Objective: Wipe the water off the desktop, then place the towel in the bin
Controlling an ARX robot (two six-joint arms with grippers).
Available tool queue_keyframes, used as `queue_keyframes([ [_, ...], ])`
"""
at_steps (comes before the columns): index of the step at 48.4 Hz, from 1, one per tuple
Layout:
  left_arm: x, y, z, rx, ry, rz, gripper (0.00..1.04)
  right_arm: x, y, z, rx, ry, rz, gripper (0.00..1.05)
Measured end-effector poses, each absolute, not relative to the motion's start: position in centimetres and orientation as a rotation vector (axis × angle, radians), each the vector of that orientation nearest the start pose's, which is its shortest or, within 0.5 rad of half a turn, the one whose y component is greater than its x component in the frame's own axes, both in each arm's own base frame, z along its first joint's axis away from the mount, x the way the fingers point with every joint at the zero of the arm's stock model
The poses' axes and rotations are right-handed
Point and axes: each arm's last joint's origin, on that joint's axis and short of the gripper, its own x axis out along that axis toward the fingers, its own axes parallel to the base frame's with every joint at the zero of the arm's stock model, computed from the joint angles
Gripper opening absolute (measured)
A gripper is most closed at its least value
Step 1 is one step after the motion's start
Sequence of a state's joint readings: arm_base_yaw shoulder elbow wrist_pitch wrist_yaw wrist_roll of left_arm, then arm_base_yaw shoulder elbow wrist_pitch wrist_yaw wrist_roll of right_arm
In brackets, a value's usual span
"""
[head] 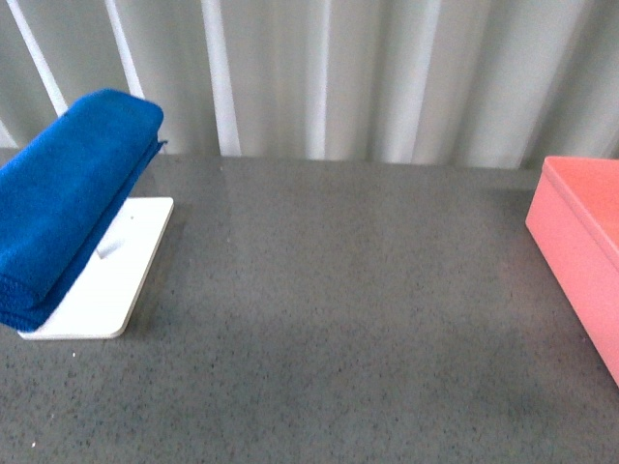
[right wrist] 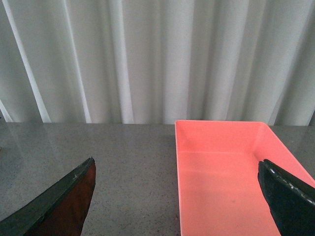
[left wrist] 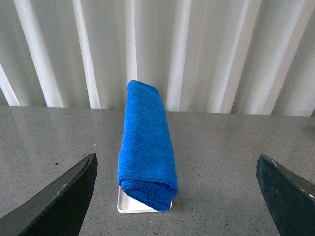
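Note:
The blue towel (head: 68,198) lies folded over a white rack (head: 111,271) at the left of the speckled grey desktop (head: 348,319). In the left wrist view the towel (left wrist: 146,142) hangs ahead of my left gripper (left wrist: 182,196), which is open and empty, its fingers (left wrist: 64,196) wide apart and back from the towel. The pink bin (head: 580,242) stands at the right edge. In the right wrist view the bin (right wrist: 221,177) is empty, and my right gripper (right wrist: 179,201) is open above its near left wall. No water shows clearly on the desktop. Neither arm shows in the front view.
A white pleated curtain (head: 348,77) closes off the back of the desktop. The rack's white base (left wrist: 129,205) shows under the towel's near end. The desktop runs bare between rack and bin.

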State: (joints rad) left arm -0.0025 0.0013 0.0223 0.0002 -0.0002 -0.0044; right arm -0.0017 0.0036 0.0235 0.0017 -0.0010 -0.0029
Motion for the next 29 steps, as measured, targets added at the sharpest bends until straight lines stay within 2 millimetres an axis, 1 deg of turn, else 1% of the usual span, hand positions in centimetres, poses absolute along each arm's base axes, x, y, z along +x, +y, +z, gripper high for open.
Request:
queue_keyframes([
  [29,9.64,-0.02,17.10,-0.004,-0.021,-0.002,0.98,9.65,-0.01,17.14,-0.003,-0.021,-0.001,0.98],
])
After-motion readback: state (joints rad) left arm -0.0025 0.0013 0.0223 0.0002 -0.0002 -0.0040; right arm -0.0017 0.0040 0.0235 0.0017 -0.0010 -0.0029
